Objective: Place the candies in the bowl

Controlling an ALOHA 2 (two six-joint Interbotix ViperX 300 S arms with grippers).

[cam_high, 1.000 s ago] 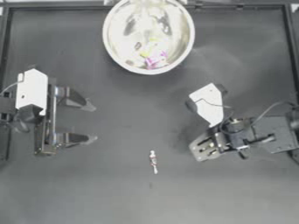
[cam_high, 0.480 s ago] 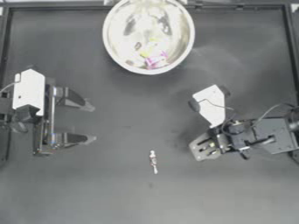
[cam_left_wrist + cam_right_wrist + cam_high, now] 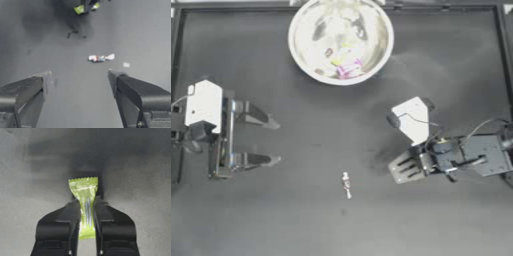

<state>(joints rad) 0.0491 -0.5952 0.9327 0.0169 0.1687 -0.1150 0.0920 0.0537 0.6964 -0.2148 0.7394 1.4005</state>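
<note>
The bowl (image 3: 304, 55) is large, silver and glossy and stands at the table's far middle. It holds a pink-and-white candy (image 3: 349, 68) and other small candies. A thin white candy with reddish marks (image 3: 346, 184) (image 3: 100, 58) lies on the table near the front middle. My right gripper (image 3: 401, 170) (image 3: 86, 203) hangs just right of it, shut on a yellow-green oblong candy (image 3: 84, 200) (image 3: 80, 9) that stands upright between the jaws. My left gripper (image 3: 264, 138) (image 3: 78, 82) waits open at the left side with nothing in it.
Dark table all round, with a raised rim (image 3: 176, 75) along the left and far edges. The right arm's white wrist block (image 3: 411, 119) sits between the bowl and the right gripper.
The right arm has shifted very slightly to the right, still holding the yellow-green candy. The left arm and the white candy have not moved.
</note>
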